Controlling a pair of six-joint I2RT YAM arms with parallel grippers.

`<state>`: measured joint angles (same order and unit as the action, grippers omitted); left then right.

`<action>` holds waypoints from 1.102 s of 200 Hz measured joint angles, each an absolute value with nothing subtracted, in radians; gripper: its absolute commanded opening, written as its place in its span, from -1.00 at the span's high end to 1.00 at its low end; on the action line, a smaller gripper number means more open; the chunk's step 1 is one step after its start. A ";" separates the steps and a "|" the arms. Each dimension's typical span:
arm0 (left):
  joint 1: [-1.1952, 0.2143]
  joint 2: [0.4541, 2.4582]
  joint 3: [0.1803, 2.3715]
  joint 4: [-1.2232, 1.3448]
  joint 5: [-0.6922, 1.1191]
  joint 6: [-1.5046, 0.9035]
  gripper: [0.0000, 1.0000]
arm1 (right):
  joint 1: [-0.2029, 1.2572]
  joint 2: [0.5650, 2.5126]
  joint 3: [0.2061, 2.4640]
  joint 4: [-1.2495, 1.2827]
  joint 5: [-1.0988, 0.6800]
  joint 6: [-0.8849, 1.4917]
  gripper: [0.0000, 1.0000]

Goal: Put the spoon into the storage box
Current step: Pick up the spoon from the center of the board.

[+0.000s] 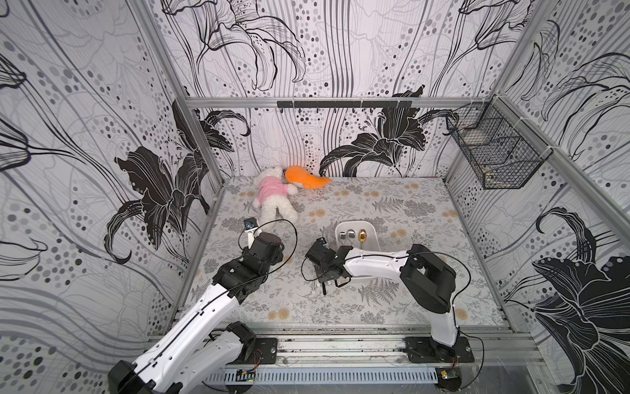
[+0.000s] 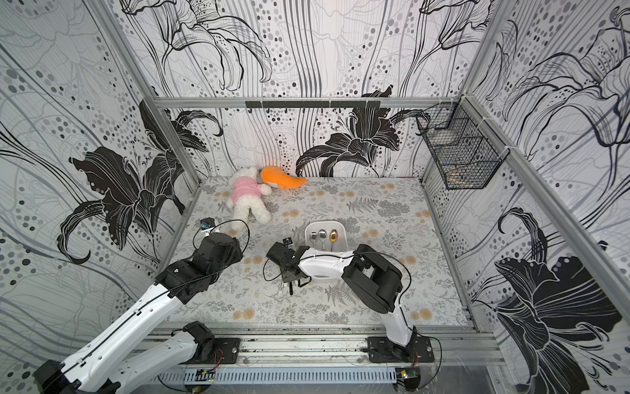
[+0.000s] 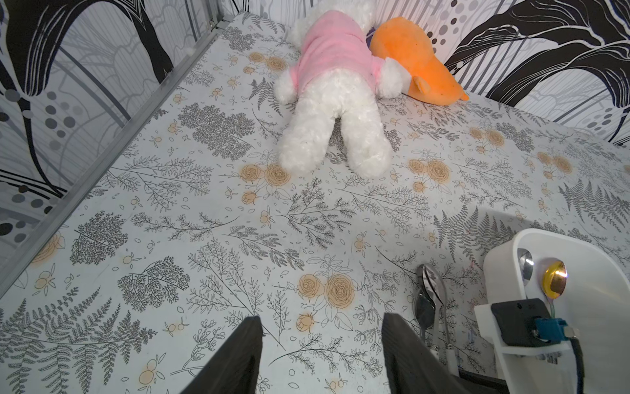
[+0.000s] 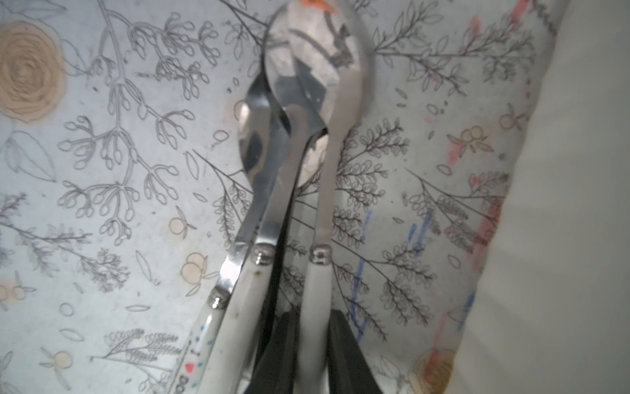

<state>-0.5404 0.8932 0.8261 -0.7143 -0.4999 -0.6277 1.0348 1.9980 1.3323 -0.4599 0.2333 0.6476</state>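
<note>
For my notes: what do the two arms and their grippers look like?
Both the left arm and right arm have white shell links with black joint housings and thin black cables looping alongside. The left gripper and right gripper have flat matte black fingers.

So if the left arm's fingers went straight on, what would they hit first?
Likely the white teddy bear, legs toward the left fingers; if they slope down, the table might come first.
</note>
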 measured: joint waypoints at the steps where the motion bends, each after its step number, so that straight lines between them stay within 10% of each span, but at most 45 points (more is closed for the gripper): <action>1: -0.540 0.893 0.826 -0.714 -0.500 -0.628 -0.24 | 1.035 1.998 1.333 -0.460 0.234 0.648 0.65; 105: -0.536 0.843 0.724 -0.570 -0.326 -0.671 -0.22 | 1.010 1.816 1.250 -0.375 0.242 0.601 0.74; 220: -0.536 0.962 0.466 0.247 0.284 -0.764 -0.18 | 0.763 1.349 0.847 -0.027 -0.129 0.398 0.83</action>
